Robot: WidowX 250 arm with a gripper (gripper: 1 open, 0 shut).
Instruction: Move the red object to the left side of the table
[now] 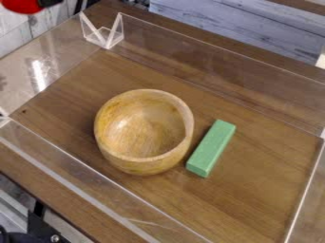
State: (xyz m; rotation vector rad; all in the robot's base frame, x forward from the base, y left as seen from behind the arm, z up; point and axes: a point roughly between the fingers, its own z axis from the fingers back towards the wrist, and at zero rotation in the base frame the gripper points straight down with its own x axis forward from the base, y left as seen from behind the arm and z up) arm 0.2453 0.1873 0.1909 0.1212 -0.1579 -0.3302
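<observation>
- The red object (28,4) shows only as a glossy red sliver at the top left corner, cut off by the picture's edge, above and beyond the worktop's far left corner.
- The claw itself is out of sight; it is closed tight, though whether it grips the red object cannot be seen.
- A small clear acrylic piece (102,30) stands at the far left corner.
- The worktop (254,190) is dark wood grain, edged by low clear walls.
- A round wooden bowl (143,130) sits near the middle (nothing in it).
- A green block (211,148) lies just right of the bowl, close beside it.
</observation>
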